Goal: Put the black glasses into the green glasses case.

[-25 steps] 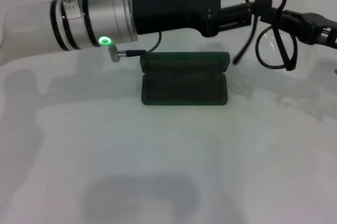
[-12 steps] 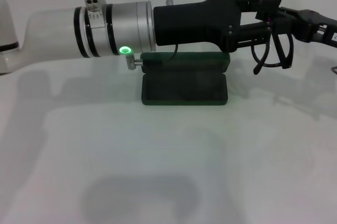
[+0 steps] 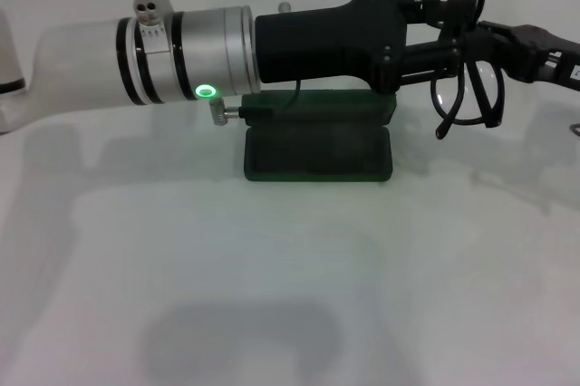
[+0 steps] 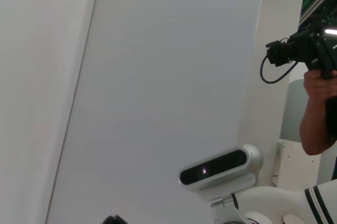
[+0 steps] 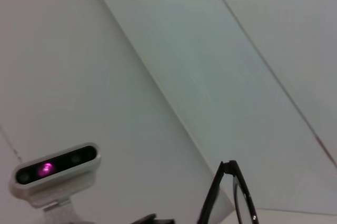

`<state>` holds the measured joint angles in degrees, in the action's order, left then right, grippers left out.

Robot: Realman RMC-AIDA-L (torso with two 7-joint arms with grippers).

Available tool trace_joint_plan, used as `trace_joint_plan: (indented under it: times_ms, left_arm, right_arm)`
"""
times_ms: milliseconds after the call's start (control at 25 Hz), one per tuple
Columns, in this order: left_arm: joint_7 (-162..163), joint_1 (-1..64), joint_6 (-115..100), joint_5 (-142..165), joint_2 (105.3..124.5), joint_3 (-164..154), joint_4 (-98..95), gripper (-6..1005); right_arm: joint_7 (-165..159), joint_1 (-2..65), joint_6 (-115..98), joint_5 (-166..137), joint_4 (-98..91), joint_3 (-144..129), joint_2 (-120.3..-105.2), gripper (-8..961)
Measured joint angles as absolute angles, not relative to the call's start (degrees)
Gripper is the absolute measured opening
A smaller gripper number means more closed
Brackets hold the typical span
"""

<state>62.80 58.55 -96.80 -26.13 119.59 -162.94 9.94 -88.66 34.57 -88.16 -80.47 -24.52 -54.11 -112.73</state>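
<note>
Head view, left to right. The left arm enters from the left edge as a white and silver cylinder with a lit green ring (image 3: 207,91), continuing into a black wrist body that spans the upper centre of the frame. The left gripper (image 3: 450,31) sits at upper right, its fingers (image 3: 433,7) reaching into the black glasses (image 3: 468,85); it is part open at the frame near the hinge, one finger above and one below.

Below the arm, at centre, the green glasses case (image 3: 318,151) lies open on the white table (image 3: 272,295). Its base tray faces the camera with dark lining showing; its lid stands up behind, the upper edge partly hidden by the arm.

The black glasses hang in the air at upper right, above and to the right of the case, not touching it or the table. One lens hangs low, beside the case's right end; the slim arms loop up to the top edge of the frame.

The right gripper (image 3: 485,40) comes in from the right edge at the same height and meets the glasses on their right side. It is clenched on them.

Right wrist view: part of the glasses frame shows at lower centre. Left wrist view: the right arm's wrist camera (image 4: 221,166) at lower right
</note>
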Motion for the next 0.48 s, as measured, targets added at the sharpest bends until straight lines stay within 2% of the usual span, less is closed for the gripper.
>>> trace_joint_plan:
  times_ms: [480]
  left_arm:
    - [62.7, 57.9, -97.2, -25.8, 119.61, -162.9, 10.0, 513]
  right_arm:
    - [-88.6, 34.8, -89.6, -81.2, -25.2, -55.1, -112.87, 116]
